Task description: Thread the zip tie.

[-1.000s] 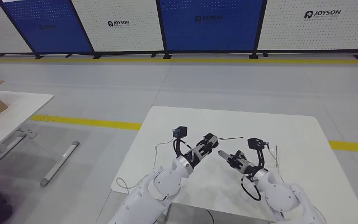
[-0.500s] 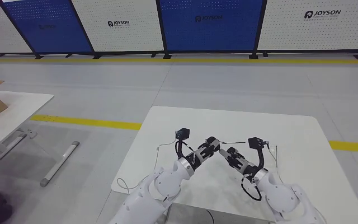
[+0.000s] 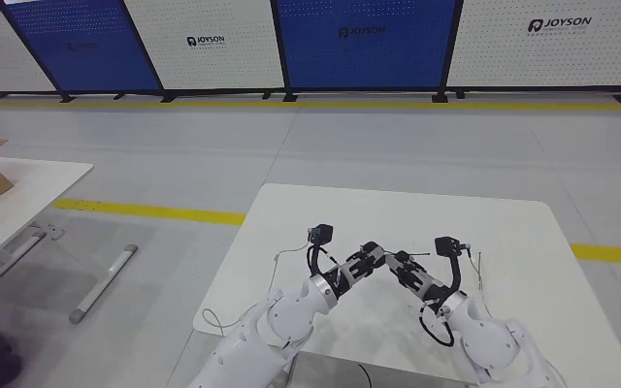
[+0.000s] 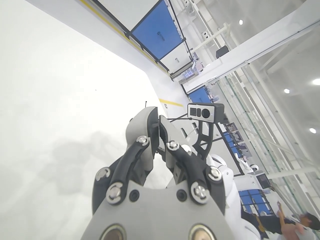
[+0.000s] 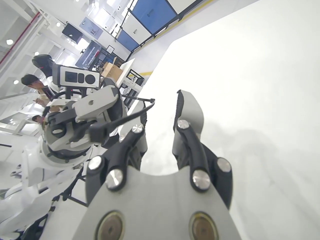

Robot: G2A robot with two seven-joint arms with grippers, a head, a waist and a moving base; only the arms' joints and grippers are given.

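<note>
Top: left gripper (image 3: 373, 254) and right gripper (image 3: 393, 260) almost tip to tip above white rectangular table (image 3: 505, 233). Right wrist: own jaws spread apart; thin black plastic zip tie (image 5: 127, 119) clamped in the left gripper opposite, head just beside one right fingertip. Left wrist: fingers (image 4: 150, 126) pressed together (thin black tip poking past them).

Quantities are recorded as follows. Zip tie (image 5: 130, 116): one, black. The thin dark line seen between the arms in the top view appears to be this same tie, so no second is counted. Grippers: two, the left gripper (image 4: 158, 118) and the right gripper (image 5: 162, 101). White tables: two, the work table (image 3: 485, 223) and a side table (image 3: 39, 184).
</note>
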